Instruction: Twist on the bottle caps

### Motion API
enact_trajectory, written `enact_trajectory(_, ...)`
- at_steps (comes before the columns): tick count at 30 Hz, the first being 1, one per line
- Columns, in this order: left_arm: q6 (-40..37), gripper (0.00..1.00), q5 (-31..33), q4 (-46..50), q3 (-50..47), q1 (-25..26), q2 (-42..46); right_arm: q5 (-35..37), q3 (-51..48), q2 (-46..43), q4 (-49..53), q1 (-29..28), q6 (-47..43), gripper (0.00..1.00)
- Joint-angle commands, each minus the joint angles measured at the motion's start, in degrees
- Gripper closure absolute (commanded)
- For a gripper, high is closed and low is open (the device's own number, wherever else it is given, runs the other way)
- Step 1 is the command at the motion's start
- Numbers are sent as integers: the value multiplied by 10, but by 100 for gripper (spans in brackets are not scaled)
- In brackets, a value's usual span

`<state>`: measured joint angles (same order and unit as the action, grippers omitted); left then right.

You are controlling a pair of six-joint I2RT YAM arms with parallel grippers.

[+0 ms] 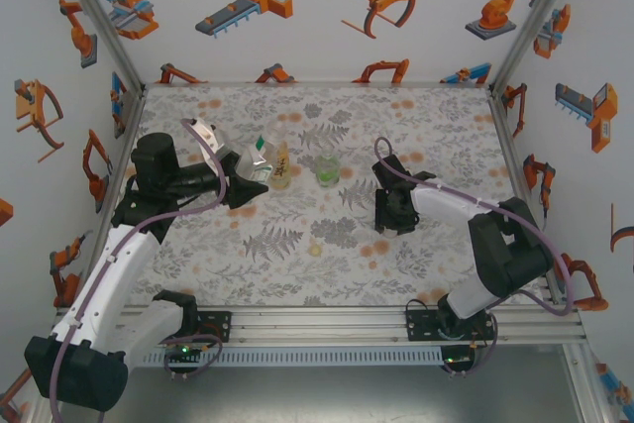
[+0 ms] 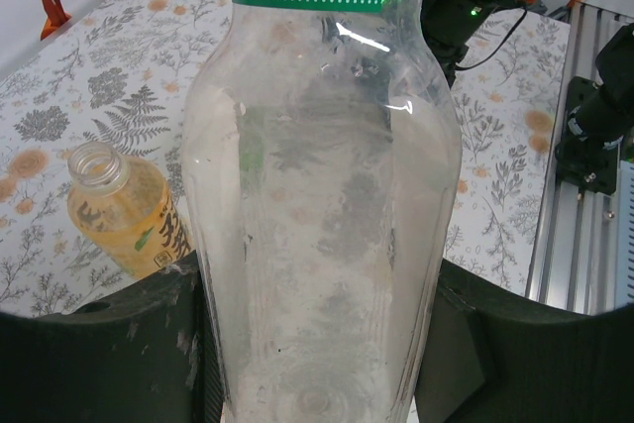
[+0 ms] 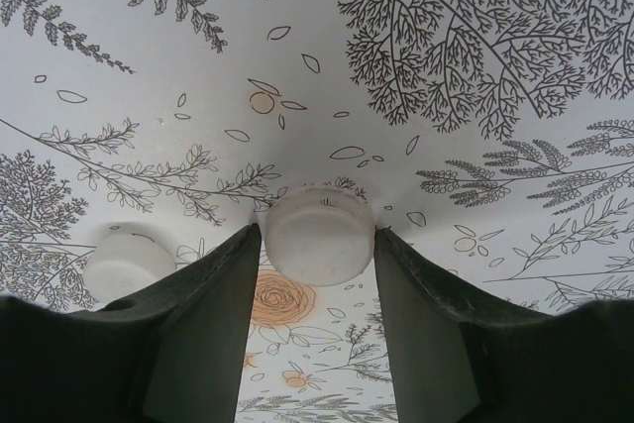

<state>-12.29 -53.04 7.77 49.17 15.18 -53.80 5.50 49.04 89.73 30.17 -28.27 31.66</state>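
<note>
left pincer point(image 2: 317, 329) pinches the slim bottle point(image 2: 317, 195) just left of the amber bottle point(image 1: 281, 167). right pincer point(image 1: 394, 225) is closing on the whitish cap point(image 3: 319, 233) on the bench point(image 1: 446, 116), well right of that bottle. best to lift it level (no tilt) and seat it squarely.

The slim bottle point(image 2: 317, 195) inside the left pincer point(image 2: 317, 289) is cut off top and bottom; the amber bottle point(image 2: 124, 210) sinks behind its finger. Beside the right pincer point(image 3: 317, 245) and its whitish cap point(image 3: 319, 230), a second cap point(image 3: 127, 263) is half hidden.
</note>
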Motion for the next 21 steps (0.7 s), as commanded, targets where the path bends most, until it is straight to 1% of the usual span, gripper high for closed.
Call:
enact_trajectory(1, -1, 100, -19, -8, 21, -1, 4, 17, -7, 24, 3, -2, -4, 52)
enact_trajectory(11, -7, 100, -19, 3, 25, 10, -3, 18, 1, 16, 13, -2, -7, 59)
enact_trajectory(15, -36, 100, -8, 39, 36, 32, -12, 20, 8, -7, 23, -2, -14, 62)
enact_trajectory(21, -84, 100, 35, 97, 48, 74, -22, 11, 35, -71, 50, -2, -42, 67)
